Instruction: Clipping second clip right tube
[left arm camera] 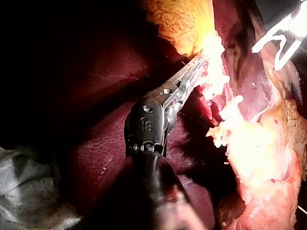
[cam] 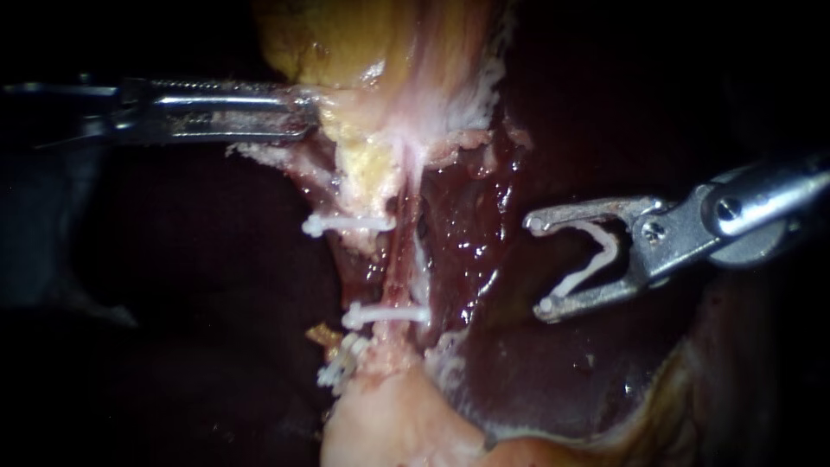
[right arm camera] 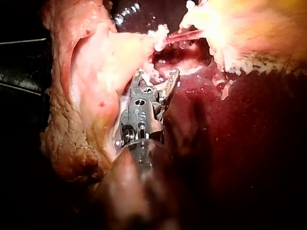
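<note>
While the left instrument (cam: 307, 111) grips pale tissue (cam: 346, 130) in closed jaws, the right instrument (cam: 538, 264) hangs over the liver (cam: 553, 380) with its jaws wide apart and an open white clip (cam: 596, 255) seated between them. The right tube (cam: 405, 251) lies straight ahead of that open mouth, well apart across bare liver. Its long axis runs up and down the endoscope view, square to the jaws. A set clip (cam: 385, 316) already crosses the tube low down. The stretch above it looks free, and the right instrument is the nearer one.

Seemingly a surgical training lab; bare liver (cam: 553, 372) glistens under close light, dark all round; white clips (cam: 385, 316) cross a tube (cam: 399, 272).
</note>
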`<action>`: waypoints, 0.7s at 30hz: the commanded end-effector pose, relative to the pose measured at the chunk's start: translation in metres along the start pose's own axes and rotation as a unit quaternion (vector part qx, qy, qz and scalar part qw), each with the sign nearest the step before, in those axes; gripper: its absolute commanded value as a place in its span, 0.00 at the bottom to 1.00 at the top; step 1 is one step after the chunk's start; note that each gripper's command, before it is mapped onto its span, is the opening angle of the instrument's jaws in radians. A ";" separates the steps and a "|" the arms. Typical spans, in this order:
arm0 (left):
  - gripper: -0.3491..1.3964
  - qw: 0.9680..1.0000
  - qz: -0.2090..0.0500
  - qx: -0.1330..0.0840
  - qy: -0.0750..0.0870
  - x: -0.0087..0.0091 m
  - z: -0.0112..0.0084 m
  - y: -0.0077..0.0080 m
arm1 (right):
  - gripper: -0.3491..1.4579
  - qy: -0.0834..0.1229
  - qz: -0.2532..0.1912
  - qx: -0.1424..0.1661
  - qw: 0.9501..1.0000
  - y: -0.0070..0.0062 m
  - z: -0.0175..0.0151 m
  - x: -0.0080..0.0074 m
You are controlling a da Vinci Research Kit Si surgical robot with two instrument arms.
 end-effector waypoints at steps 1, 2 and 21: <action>0.00 1.000 0.000 -0.001 0.000 0.0001 -0.0002 0.0000 | 0.46 0.000 0.000 0.000 1.000 0.0000 0.0000 0.0000; 0.00 1.000 0.000 -0.001 0.000 0.0002 -0.0004 0.0000 | 0.46 0.000 0.000 0.000 1.000 0.0000 0.0001 0.0000; 0.00 0.999 -0.006 0.004 0.034 0.0069 -0.0101 0.0010 | 0.47 0.000 0.000 0.000 1.000 0.0000 0.0002 0.0000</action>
